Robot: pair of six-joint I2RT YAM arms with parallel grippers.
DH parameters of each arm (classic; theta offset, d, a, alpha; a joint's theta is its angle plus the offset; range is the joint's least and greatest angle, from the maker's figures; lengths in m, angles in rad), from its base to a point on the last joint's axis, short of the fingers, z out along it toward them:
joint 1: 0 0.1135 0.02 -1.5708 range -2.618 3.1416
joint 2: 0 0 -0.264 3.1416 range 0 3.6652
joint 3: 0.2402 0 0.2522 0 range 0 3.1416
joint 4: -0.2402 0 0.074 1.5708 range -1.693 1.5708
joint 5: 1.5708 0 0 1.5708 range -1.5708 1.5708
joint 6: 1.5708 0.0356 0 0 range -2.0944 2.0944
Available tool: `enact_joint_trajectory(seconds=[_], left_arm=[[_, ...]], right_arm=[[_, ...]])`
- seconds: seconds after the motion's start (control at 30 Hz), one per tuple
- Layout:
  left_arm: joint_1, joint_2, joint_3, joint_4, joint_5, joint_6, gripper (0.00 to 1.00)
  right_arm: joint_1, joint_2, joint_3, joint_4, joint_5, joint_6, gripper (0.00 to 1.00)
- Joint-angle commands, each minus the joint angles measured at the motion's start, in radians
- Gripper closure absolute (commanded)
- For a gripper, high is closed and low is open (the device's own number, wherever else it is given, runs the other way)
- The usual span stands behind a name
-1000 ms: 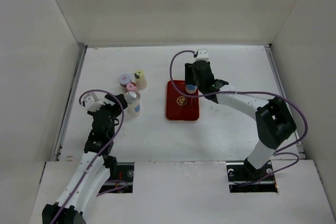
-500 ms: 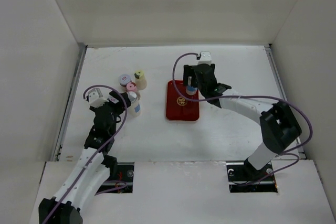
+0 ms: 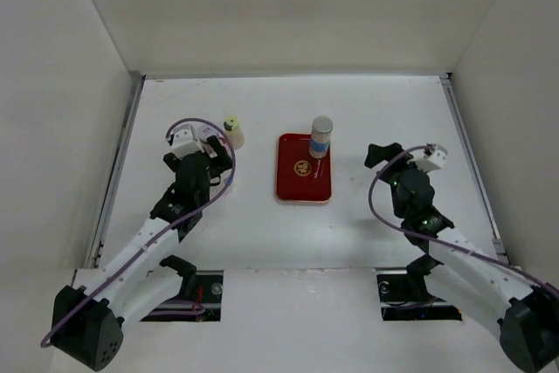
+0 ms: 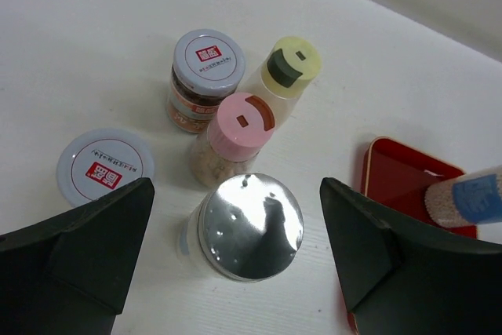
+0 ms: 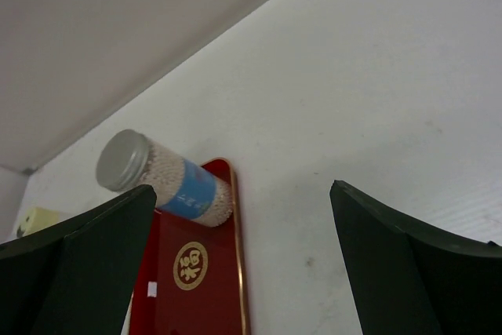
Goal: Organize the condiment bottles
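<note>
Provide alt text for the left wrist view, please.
The open left gripper hovers over a silver-capped bottle, four more bottles clustered beyond it on the white table. At right, a red tray holds a blue-labelled bottle.

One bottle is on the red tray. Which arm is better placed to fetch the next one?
Left. The left gripper hangs over the loose bottles, open jaws either side of the silver-capped bottle. The right gripper sits open across the red tray, away from them.
</note>
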Motion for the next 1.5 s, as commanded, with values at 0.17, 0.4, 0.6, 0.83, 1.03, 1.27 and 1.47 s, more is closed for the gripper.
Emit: enact_joint_trajectory(seconds=[0.17,0.4,0.6,0.83,1.03,1.27,1.47], left_arm=[[-0.057,0.137,0.123,-0.055,-0.113,0.088,0.18],[-0.129,0.203,0.177,-0.152,-0.172,0.085,0.25],[-0.141,0.264,0.187,-0.158,-0.174,0.078,0.38],[-0.162,0.266,0.227,-0.143,-0.182,0.078,0.69],[-0.234,0.278,0.419,-0.112,-0.169,0.140,0.73],[-0.259,0.518,0.609,0.023,-0.047,0.179,0.72],[-0.261,0.716,0.767,0.080,0.002,0.180,0.72]], right_arm=[[-0.088,-0.072,-0.139,0.132,-0.056,0.169,0.00],[-0.082,0.025,-0.131,0.196,-0.125,0.174,0.00],[-0.080,-0.017,-0.153,0.198,-0.111,0.177,0.00],[-0.076,0.026,-0.159,0.224,-0.113,0.200,0.00],[-0.067,0.084,-0.156,0.253,-0.120,0.205,0.00],[-0.067,0.087,-0.157,0.253,-0.117,0.201,0.00],[-0.064,0.100,-0.150,0.253,-0.130,0.197,0.00]])
